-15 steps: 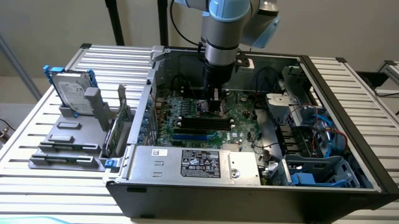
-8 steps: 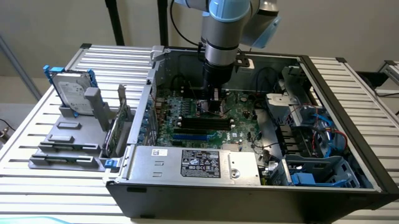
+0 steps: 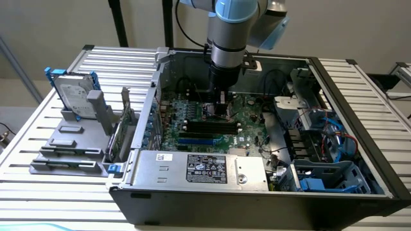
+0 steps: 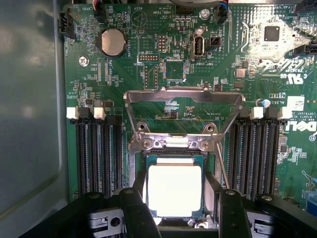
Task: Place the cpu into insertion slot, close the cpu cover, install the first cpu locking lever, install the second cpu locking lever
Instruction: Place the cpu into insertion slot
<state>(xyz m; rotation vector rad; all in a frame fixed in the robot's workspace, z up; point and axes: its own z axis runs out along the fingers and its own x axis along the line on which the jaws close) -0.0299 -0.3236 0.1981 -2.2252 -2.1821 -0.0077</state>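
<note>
**The chip in its socket, fingers on two edges**

In the exterior view the black open computer case (image 3: 257, 207) lies on a table of silvery metal slats (image 3: 38, 192). The grey and pale blue robot arm (image 3: 234, 29) comes down into the case from 12 o'clock. The grey steel power supply box (image 3: 199, 168) sits at 6 o'clock from the black gripper (image 3: 222, 109), which is low over the green circuit board (image 3: 250, 120).

In the wrist view the silvery square cpu cover (image 4: 183, 94), a frame with a central window, is swung open over the board and away from the socket. Beside its hinge is the insertion slot (image 4: 173, 151), a dark square socket with a thin metal rim. The cpu (image 4: 174, 191), a small flat square chip with a pale shiny top, lies inside this rim and looks level in it.

I judge the chip to be light, stiff and quite smooth on top. It is also fragile (the contacts under it and in the socket bend easily). So the right hold is on two opposite side edges, with only gentle pressure and no tilt.

This is how the gripper (image 4: 176, 203) has it. The two dark fingers (image 4: 134, 210) stand wide apart, one on each side of the chip. Their inner faces appear to lie against its edges, so I read this as a light grip on the chip and not a free, empty opening.
</note>
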